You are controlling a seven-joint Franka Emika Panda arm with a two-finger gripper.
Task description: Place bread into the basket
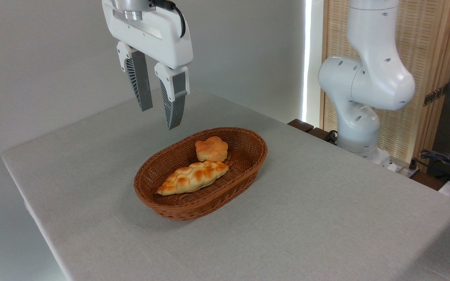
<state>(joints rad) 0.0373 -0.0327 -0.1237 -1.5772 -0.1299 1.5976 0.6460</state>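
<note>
small round orange-golden bun [211, 148] sits inside oval brown wicker basket [248, 171], touching a braided golden loaf [193, 177]. gripper [158, 117] hangs above the basket's left rim, fingers apart and empty. descending again could knock the basket.

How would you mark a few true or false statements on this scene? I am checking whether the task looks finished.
1. The small round bun lies inside the basket. True.
2. The gripper is shut on the bun. False: it hangs open and empty above the table, up and to the left of the basket.
3. A long braided loaf lies in the basket too. True.
4. The braided loaf lies on the table outside the basket. False: it lies in the basket, in front of the bun.
</note>
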